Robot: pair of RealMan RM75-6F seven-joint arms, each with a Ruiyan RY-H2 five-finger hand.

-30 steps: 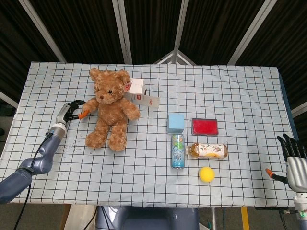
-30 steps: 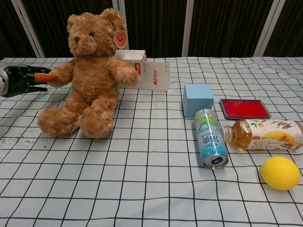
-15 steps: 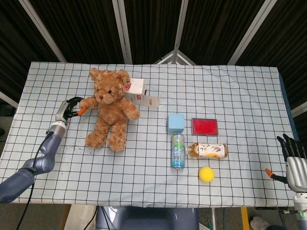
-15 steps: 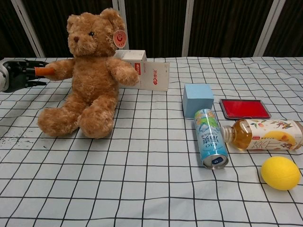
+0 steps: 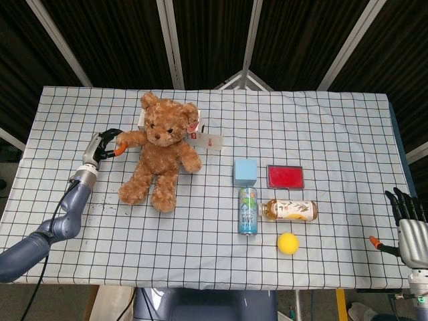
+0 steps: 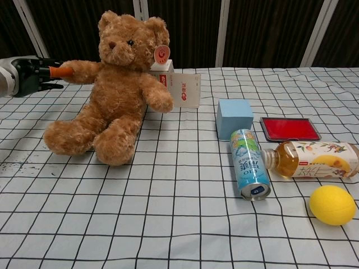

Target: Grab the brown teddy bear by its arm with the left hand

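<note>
The brown teddy bear (image 5: 162, 148) (image 6: 120, 89) sits on the checked tablecloth at the left, its body raised and leaning. My left hand (image 5: 105, 144) (image 6: 33, 75) grips the end of the bear's outstretched arm (image 6: 78, 66), with the orange thumb tip on the paw. That arm is pulled up and out to the left. My right hand (image 5: 410, 224) hangs at the table's right front corner, fingers apart and holding nothing; the chest view does not show it.
A white and red box (image 6: 182, 88) stands behind the bear. To the right lie a blue cube (image 6: 234, 116), a red flat case (image 6: 289, 129), a can (image 6: 249, 163), a tea bottle (image 6: 311, 159) and a yellow ball (image 6: 332, 204).
My left hand has risen and moved a little right while holding the bear's arm. The bear has been pulled up and shifted right, its arm stretched out.
</note>
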